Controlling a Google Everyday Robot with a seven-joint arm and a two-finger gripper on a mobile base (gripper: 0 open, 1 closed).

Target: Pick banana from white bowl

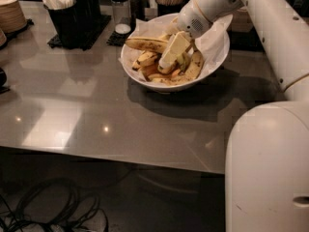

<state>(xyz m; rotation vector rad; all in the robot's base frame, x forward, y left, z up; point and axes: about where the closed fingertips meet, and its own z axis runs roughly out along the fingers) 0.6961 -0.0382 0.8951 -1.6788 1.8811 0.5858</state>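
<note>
The gripper (pixel 169 57) is reaching down into the white bowl (pixel 145 81), hanging low over the fruit near the bowl's middle. The banana (pixel 145 43) is lying just to the gripper's left, across the back of the heap. Its nearer end is meeting or passing under the gripper's tip. From this angle I cannot tell whether the gripper is clenched on it or released.

The banana is resting in the bowl on top of the shorter bananas (pixel 190 69) below and to the left of the gripper, so the pick seems not yet done. A sure hold and a lift out are what is remaining.

The paper liner (pixel 212 37) is rising behind and to the right of the gripper, close around the wrist. Straight up is looking open. Left of the gripper and further back, a shaker (pixel 119 6) and a black caddy (pixel 70 16) are standing near the rim, so a swing that way is looking tight. In front of the gripper, the grey table (pixel 96 120) is offering the widest room.
</note>
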